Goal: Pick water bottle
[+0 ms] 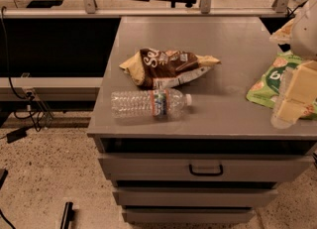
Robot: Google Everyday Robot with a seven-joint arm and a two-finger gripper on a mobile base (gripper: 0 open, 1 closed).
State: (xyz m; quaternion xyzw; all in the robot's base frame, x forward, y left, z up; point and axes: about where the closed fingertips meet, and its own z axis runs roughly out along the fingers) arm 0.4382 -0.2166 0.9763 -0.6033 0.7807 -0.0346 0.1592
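Note:
The water bottle (148, 104) is clear, ribbed plastic with a white cap and a multicoloured label band. It lies on its side near the front edge of the grey cabinet top (233, 49), cap pointing right. The brown chip bag (166, 67) lies just behind it, almost touching. My gripper (296, 96) is a pale cream shape close to the camera at the right edge, over the cabinet's front right corner. It is well to the right of the bottle and holds nothing that I can see.
A green snack bag (270, 82) lies at the right, partly hidden by the gripper. Part of my pale arm shows at the far right edge. The cabinet has drawers with a dark handle (205, 169). A railing (148, 11) runs behind, and cables (20, 114) lie on the floor at the left.

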